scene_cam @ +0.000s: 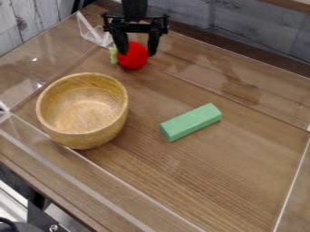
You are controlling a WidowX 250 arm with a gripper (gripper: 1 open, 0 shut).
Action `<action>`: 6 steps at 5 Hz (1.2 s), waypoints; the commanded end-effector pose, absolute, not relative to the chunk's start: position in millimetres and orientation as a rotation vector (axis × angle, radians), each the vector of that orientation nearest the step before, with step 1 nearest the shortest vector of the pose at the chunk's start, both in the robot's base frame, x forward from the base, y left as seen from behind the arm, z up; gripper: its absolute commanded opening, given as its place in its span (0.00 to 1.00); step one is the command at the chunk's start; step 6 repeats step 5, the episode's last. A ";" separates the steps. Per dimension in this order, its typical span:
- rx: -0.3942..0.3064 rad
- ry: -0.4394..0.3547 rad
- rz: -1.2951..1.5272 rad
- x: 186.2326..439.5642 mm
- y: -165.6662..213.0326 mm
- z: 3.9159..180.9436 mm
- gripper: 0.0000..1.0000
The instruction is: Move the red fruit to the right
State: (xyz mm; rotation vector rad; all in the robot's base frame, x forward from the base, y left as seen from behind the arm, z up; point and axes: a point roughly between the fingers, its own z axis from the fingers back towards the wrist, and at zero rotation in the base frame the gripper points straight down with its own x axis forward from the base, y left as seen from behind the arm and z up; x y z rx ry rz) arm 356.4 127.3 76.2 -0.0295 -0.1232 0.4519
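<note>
The red fruit (133, 57) is small, round and bright red, with a green leafy bit on its left side. It rests on the wooden table at the back left, beyond the bowl. My gripper (134, 43) hangs straight down just above and behind it. The black fingers (115, 40) are spread wider than the fruit, one on each side of its top. The jaws stand open and do not grip the fruit.
A wooden bowl (82, 110) stands at the front left. A green rectangular block (191, 121) lies to the right of the bowl. Clear plastic walls (288, 195) ring the table. A bit of clear plastic (89, 33) lies left of the gripper.
</note>
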 end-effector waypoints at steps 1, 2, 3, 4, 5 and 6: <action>-0.014 -0.215 0.439 357.2 145.6 110.9 0.00; -0.017 -0.211 0.378 355.0 143.2 112.3 0.00; -0.018 -0.205 0.318 352.8 141.1 110.9 0.00; -0.005 -0.200 0.401 352.7 130.9 103.7 0.00; 0.006 -0.197 0.482 352.6 120.5 99.2 0.00; 0.006 -0.197 0.482 352.6 120.5 99.2 0.00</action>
